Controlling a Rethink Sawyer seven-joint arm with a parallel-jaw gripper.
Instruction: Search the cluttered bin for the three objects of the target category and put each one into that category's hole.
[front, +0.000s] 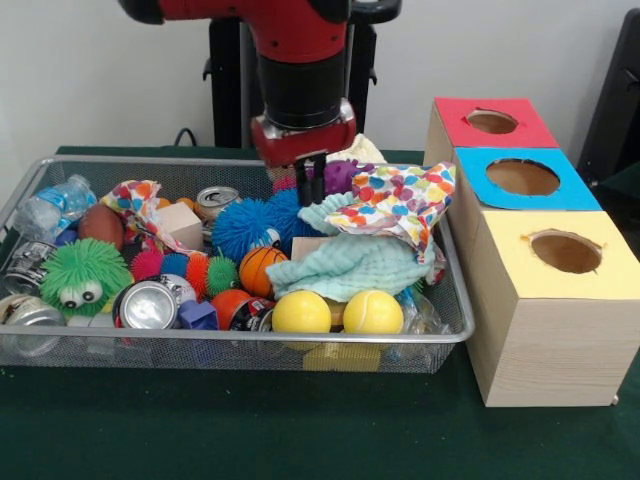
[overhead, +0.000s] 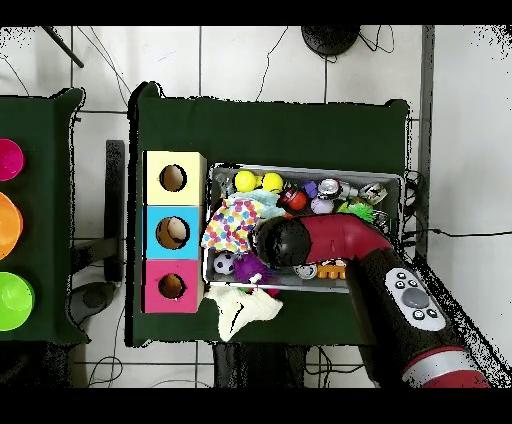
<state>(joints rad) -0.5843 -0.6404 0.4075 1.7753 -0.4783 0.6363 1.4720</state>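
The silver wire mesh bin (front: 455, 330) is full of mixed clutter. It holds two yellow balls (front: 301, 312), a small basketball (front: 262, 268), a blue spiky ball (front: 245, 228), cans (front: 150, 305), a plastic bottle (front: 50, 208), a polka-dot cloth (front: 395, 200) and a mint cloth (front: 360, 265). My gripper (front: 312, 185) hangs low in the bin's far middle, between the blue spiky ball and a purple toy (front: 340, 175). In the overhead view the arm (overhead: 330, 240) hides the gripper and the middle of the bin (overhead: 400, 180).
Three wooden boxes with round holes stand beside the bin: red-topped (front: 490, 122), blue-topped (front: 523, 177) and yellow-topped (front: 565, 250). A white cloth (overhead: 240, 305) lies on the table outside the bin. A green fuzzy toy (front: 85, 275) sits at the bin's left.
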